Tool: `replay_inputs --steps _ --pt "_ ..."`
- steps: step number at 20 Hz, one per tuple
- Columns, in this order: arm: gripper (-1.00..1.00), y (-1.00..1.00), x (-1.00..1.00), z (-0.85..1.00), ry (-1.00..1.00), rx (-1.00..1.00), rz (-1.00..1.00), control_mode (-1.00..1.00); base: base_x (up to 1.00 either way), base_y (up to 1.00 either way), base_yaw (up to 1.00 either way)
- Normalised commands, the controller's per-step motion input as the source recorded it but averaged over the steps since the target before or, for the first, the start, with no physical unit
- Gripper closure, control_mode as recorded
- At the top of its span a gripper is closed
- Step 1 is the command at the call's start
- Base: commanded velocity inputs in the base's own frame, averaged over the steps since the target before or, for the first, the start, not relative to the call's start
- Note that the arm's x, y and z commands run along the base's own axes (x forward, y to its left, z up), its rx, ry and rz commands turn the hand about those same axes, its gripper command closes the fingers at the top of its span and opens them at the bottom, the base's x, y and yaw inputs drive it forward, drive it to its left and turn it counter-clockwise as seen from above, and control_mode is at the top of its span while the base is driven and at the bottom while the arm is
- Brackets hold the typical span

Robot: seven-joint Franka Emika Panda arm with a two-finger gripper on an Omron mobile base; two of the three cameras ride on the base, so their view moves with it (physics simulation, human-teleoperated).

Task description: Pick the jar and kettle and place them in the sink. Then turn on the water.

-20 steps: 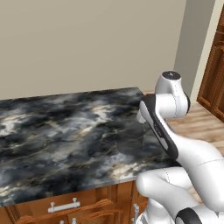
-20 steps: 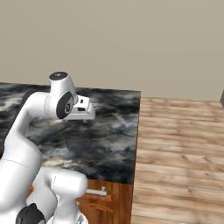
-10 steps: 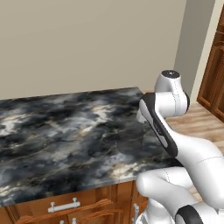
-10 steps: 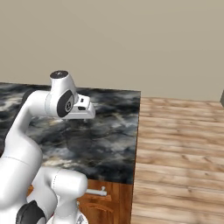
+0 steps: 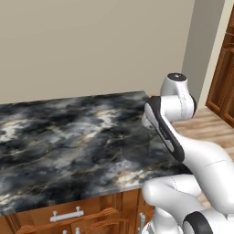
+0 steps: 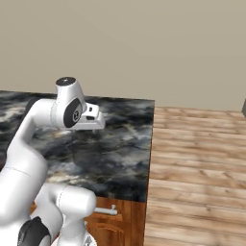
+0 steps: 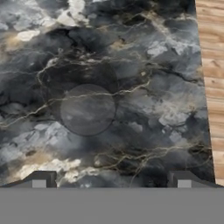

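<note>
- Kettle, sink: not found anywhere near the jaws; whereabouts can't be told from these views.
- Gripper (image 7: 111,179) released, jaws spread wide, nothing between them; tips (image 7: 40,178) seen at bottom of hand view, well apart.
- Hangs above the counter (image 7: 131,109), pointing down at a clear glass vessel on the marble; not touching. Likely parked high & empty-handed because nothing has been picked up yet – looks like a search/transit posture, not a grasp.
- Directly below jaws: round see-through glass vessel (image 7: 87,109) on the stone, prob. the jar.
- Arm (image 5: 169,132) folded up w/ elbow high over the counter's end, hand housing (image 6: 91,117) sticking out sideways in right base view.
- Surface: dark black-grey marble w/ white & tan veins, glossy, flat. Counter edge just beside the jaws on one side; beyond it wood plank floor (image 6: 197,163).
- Under the counter: brown wood cabinets w/ a metal drawer handle (image 5: 66,215).
- Farther off: plain beige wall (image 5: 91,45) behind counter; wood cabinet door (image 5: 221,77) at far side of room.
- Judgement: task at its start; base prob. needs to drive to where the sink & kettle are.
</note>
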Motion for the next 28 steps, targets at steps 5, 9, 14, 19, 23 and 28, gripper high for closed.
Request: replay_inputs --steps 5,9,14,19,23,28 --pt "-1.0 0.07 0.27 0.0 0.0 0.0 0.0 -1.0 0.0 0.0 0.0" --pt "-1.0 0.11 0.28 0.0 0.0 0.0 0.0 -1.0 0.0 0.0 0.0" --pt "-1.0 0.12 0.24 0.0 0.01 0.0 0.0 -1.0 0.0 0.0 0.0" --pt "-1.0 0.07 0.2 0.0 0.04 0.0 0.0 -1.0 0.0 0.0 0.0" --pt "-1.0 0.0 0.18 0.0 0.06 0.0 0.0 -1.0 0.0 0.0 0.0" --pt "-1.0 0.0 0.18 0.0 0.07 0.0 0.0 -1.0 0.0 0.0 0.0"
